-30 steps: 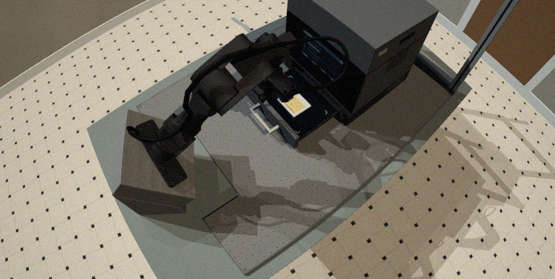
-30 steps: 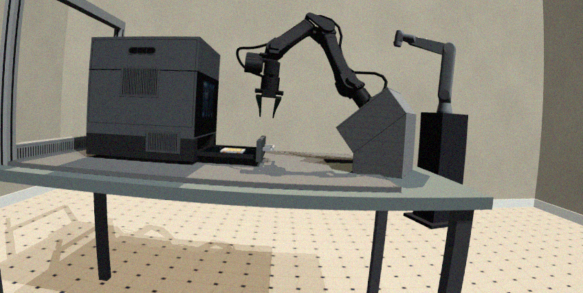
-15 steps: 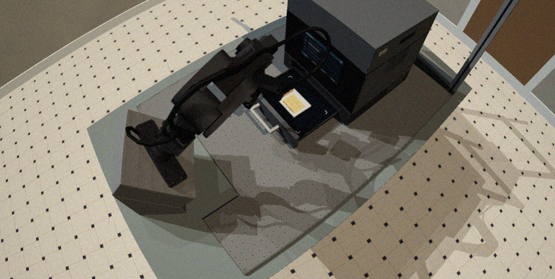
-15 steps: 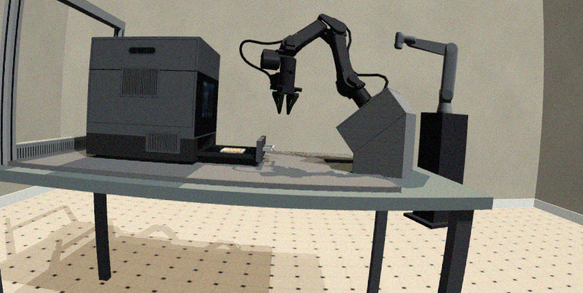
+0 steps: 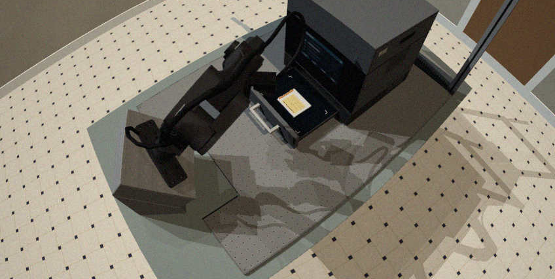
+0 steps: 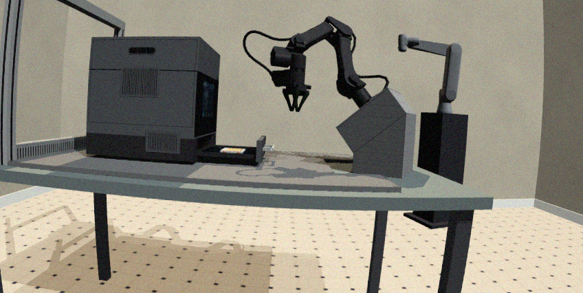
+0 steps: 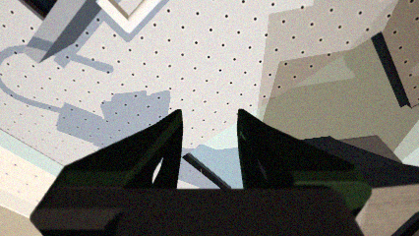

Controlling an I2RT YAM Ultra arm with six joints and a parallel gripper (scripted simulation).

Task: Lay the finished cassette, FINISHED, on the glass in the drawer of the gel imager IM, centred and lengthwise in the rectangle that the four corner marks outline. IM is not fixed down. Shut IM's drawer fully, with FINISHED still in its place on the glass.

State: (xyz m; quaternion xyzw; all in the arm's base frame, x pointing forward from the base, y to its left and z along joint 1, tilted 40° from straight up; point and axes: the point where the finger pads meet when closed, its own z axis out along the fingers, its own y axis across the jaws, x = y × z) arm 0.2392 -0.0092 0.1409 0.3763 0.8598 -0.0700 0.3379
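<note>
The finished cassette [image 5: 294, 101] [image 6: 232, 150], white with a yellow gel and an orange end, lies flat on the dark glass [image 5: 313, 117] of the open drawer of the gel imager [image 5: 358, 7] [image 6: 143, 93]. It sits among the white corner marks. The drawer's white handle [image 5: 261, 118] [image 6: 267, 147] [image 7: 129, 7] faces the arm. My gripper [image 6: 295, 108] [image 7: 209, 118] hangs high over the perforated board, in front of the handle and clear of the drawer. Its fingers are narrowed with a gap between them, and nothing is held.
The arm's wedge-shaped base [image 5: 156, 175] [image 6: 380, 138] stands on the table beside the perforated board [image 5: 272, 198]. A dark box with a grey robot arm [image 6: 443, 142] stands on the floor, away from the table. A metal frame [image 6: 12, 64] rises behind the imager.
</note>
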